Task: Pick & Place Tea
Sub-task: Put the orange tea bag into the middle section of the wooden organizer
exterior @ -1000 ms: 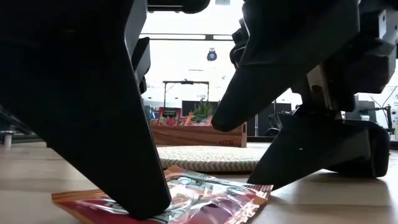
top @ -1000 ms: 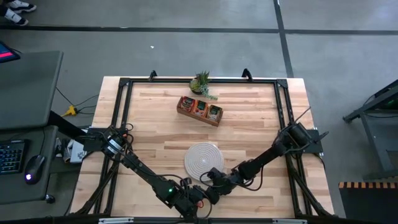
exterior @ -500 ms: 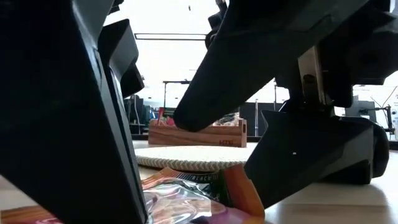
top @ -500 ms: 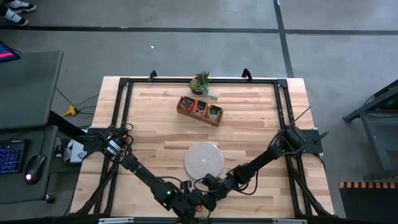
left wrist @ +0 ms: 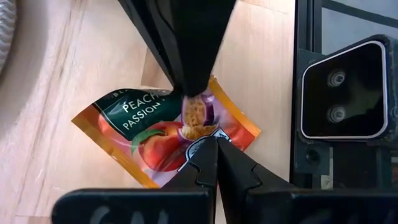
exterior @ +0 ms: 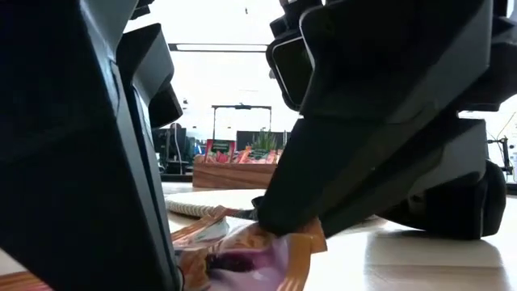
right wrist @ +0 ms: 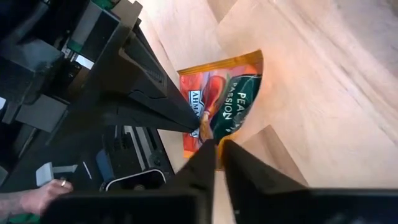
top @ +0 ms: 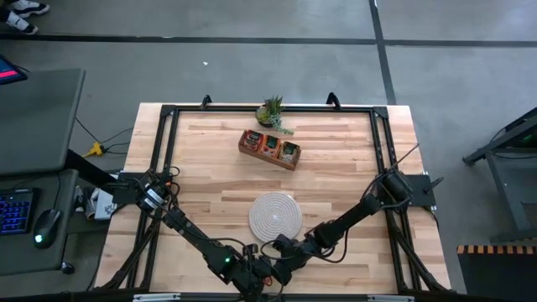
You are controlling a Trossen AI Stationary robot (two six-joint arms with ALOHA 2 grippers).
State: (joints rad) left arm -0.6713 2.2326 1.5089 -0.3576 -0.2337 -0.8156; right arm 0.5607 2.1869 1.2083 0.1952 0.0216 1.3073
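Both arms stretched low across the desk [top: 336,168], meeting at its near edge, on the near side of the round woven mat [top: 274,215].

Left gripper [left wrist: 216,140] tipped steeply down, jaws pressed together, tips planted on one edge of the tea sachet [left wrist: 163,134]. Left arm reaching in from the mat's left, elbow low over the desk.

Right gripper [right wrist: 217,144] angled down from the opposite side, jaws pinching the sachet's facing edge; in the low view, that edge lifted and crumpled off the wood under the dark fingertips [exterior: 271,220]. Right arm running in from the mat's right, forearm nearly flat over the desk.

Tea sachet lying on the bare wood just nearer than the mat, between the two grippers, orange-red with a dark green label and peach print, one side pinned flat, the other raised.

Farther from the mat, toward the desk's far side: wooden tray [top: 269,148] with more sachets standing in its compartments, and just beyond it a small potted plant [top: 272,111].

Person's hand [right wrist: 38,197] at the corner of the right wrist view, off the desk.
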